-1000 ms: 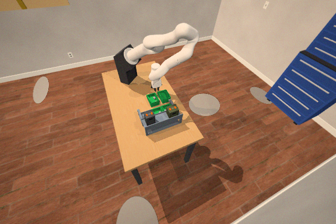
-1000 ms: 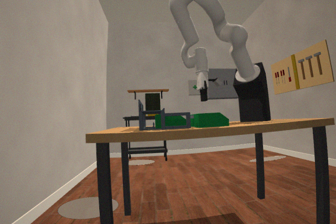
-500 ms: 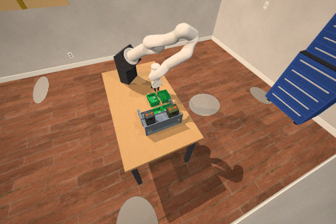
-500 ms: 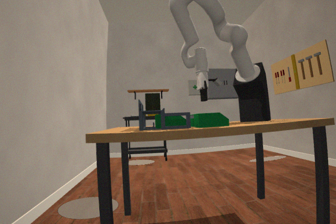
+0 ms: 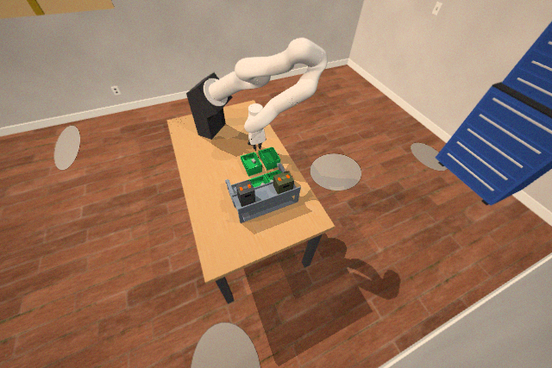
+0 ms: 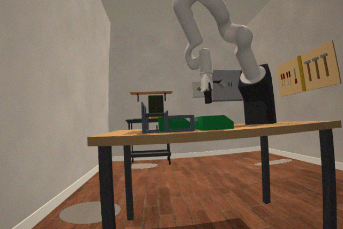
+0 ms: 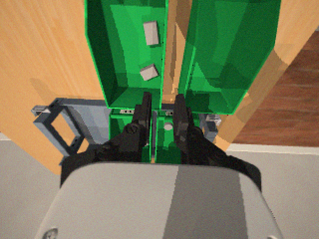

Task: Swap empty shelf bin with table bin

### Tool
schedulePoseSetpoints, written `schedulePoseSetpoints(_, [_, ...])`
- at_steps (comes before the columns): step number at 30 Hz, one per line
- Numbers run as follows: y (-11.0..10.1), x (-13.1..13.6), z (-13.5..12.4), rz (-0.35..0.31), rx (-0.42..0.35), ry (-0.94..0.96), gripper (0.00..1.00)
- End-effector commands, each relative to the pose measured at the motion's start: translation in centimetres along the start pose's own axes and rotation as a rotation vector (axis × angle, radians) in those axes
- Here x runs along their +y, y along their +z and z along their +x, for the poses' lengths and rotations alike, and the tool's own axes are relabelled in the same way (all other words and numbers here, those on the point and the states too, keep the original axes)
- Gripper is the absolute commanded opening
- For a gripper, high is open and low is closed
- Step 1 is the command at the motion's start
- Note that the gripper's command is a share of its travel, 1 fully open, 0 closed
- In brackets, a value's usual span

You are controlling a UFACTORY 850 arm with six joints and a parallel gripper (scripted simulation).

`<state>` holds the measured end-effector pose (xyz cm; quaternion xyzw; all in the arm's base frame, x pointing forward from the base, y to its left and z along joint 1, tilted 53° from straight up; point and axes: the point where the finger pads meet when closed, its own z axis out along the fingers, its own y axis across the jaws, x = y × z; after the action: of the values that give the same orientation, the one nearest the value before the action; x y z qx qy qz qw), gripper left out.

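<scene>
Black fingers (image 5: 254, 147) (image 6: 208, 97) parted narrowly, nothing between; wrist view shows grey parts (image 7: 151, 33) in green bin (image 5: 251, 164) (image 7: 125, 55), exterior hides them.

Two green open bins side by side on a worktop, beside a blue-grey shelf.
The empty bin (image 5: 269, 157) (image 6: 216, 122) (image 7: 229, 55) stands upright on its base; just beside it, the parts bin (image 5: 251, 163) (image 7: 122, 55) sits upright, two pale grey blocks inside. The shelf (image 5: 269, 208) (image 6: 180, 116) (image 7: 47, 133) has an unfilled grey space beside its green bins.
</scene>
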<state>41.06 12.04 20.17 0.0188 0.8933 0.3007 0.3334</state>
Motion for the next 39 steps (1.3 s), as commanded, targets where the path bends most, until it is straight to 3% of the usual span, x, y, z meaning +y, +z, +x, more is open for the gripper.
schedulePoseSetpoints(1, [0.0,0.0,0.0,0.000,0.000,0.000,0.26])
schedulePoseSetpoints(17, [0.8,0.0,0.0,0.000,0.000,-0.001,0.26])
schedulePoseSetpoints(39, [4.5,-0.1,0.0,0.000,0.000,-0.001,0.26])
